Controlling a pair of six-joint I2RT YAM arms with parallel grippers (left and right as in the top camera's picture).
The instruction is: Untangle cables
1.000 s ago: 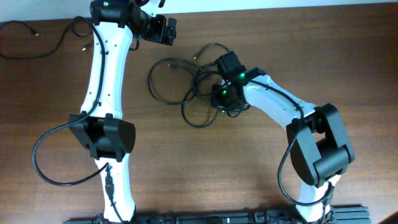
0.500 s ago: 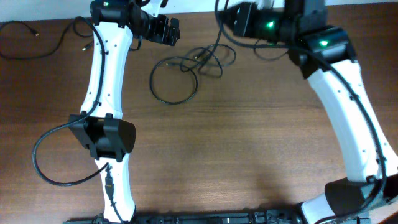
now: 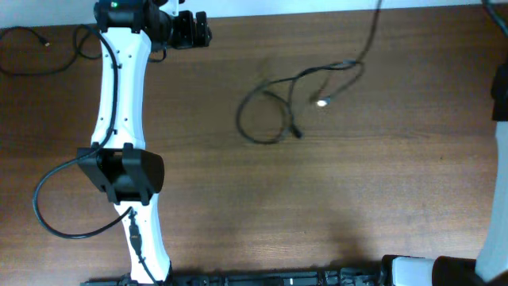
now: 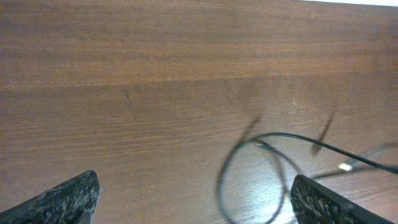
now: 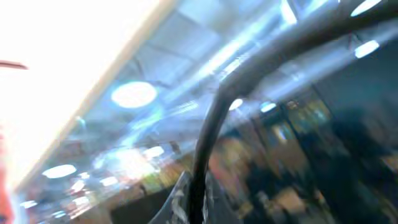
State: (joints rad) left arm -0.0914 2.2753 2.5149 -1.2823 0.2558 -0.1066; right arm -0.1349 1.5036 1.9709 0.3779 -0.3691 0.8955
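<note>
The cables lie on the table's far middle as one loose loop with a bright plug end. One strand rises off the top edge. My left gripper is open and empty at the far left, apart from the cables. In the left wrist view its fingertips stand wide apart, with the cable loop on the table ahead. My right gripper is out of the overhead view. Its wrist view is blurred and points at the ceiling. It is shut on a black cable that runs up and to the right.
Another thin black cord with a small plug lies at the far left corner. The left arm's white links and its own thick wire lie along the left side. Part of the right arm shows at the right edge.
My right arm has lifted from the bundle and swung up out of the overhead view with one cable. The bundle has slid right and opened into a loose loop. The left gripper has shifted slightly left.
</note>
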